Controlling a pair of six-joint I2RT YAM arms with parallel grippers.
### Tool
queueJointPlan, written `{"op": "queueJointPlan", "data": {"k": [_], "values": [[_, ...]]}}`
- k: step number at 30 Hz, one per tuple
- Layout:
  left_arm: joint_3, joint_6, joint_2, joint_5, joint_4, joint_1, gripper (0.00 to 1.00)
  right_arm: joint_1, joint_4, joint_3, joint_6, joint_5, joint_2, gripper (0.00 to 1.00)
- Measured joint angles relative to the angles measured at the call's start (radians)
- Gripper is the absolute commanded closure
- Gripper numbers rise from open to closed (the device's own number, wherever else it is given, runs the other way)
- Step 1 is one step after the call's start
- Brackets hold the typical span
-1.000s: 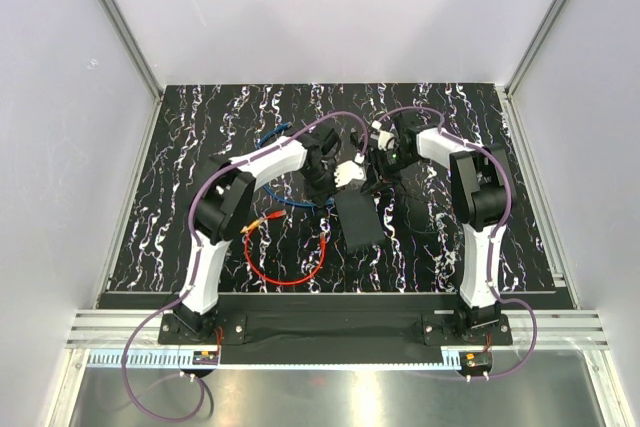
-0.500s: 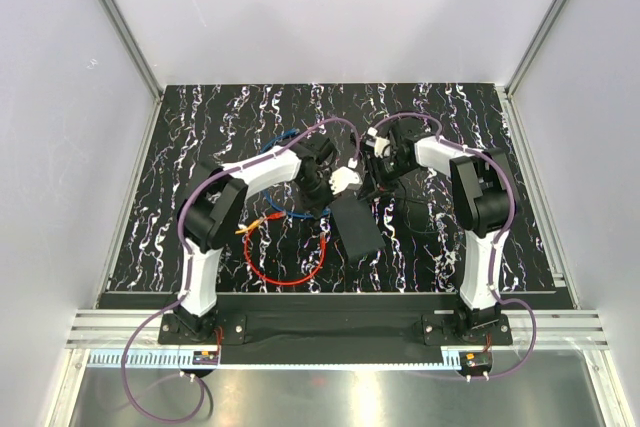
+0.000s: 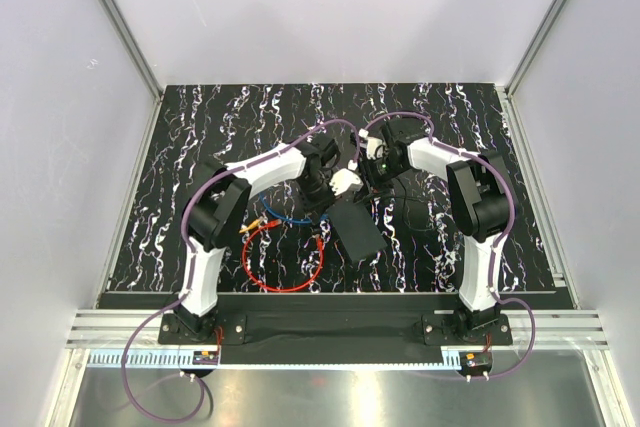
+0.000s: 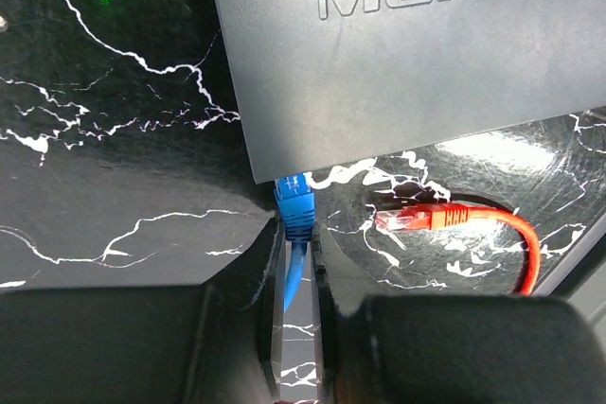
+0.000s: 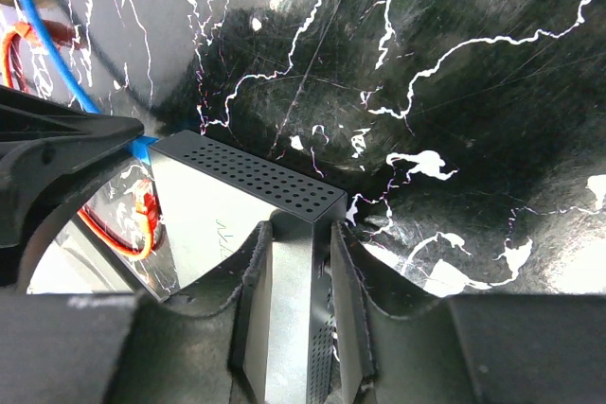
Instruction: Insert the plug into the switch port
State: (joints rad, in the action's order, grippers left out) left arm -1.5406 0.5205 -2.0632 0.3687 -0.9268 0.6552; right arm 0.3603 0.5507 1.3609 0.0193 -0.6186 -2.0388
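Observation:
The switch, a flat matte black box [image 3: 359,231], lies mid-table; in the left wrist view [image 4: 407,54] it fills the top. My left gripper [image 3: 337,187] [image 4: 296,245] is shut on the blue plug [image 4: 294,205], whose front end meets the box's near edge. The port itself is hidden there. My right gripper [image 3: 372,173] [image 5: 295,276] is closing on a corner of the box [image 5: 227,219], one finger on its flat face and one on its perforated side. The blue cable [image 5: 57,35] trails off behind the left gripper.
A red cable [image 3: 285,265] loops on the table left of the box, and its red plug [image 4: 417,219] lies loose just in front of the blue plug. A thin black cord [image 3: 420,217] runs right of the box. White walls close in the black marbled table [image 3: 200,147].
My left gripper moved back toward me with the blue plug to the box's edge. My right gripper came toward me and slightly left onto the box's far corner. The box turned slightly and the red loop shifted.

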Motion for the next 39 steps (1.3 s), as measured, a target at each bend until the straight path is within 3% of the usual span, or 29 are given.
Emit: {"op": "queueJointPlan", "data": {"k": [39], "values": [[-0.08,-0.171,-0.057,-0.026,-0.046,0.001,1.0,0.006,-0.005,0.0,0.017,0.014,0.001,0.72]]}}
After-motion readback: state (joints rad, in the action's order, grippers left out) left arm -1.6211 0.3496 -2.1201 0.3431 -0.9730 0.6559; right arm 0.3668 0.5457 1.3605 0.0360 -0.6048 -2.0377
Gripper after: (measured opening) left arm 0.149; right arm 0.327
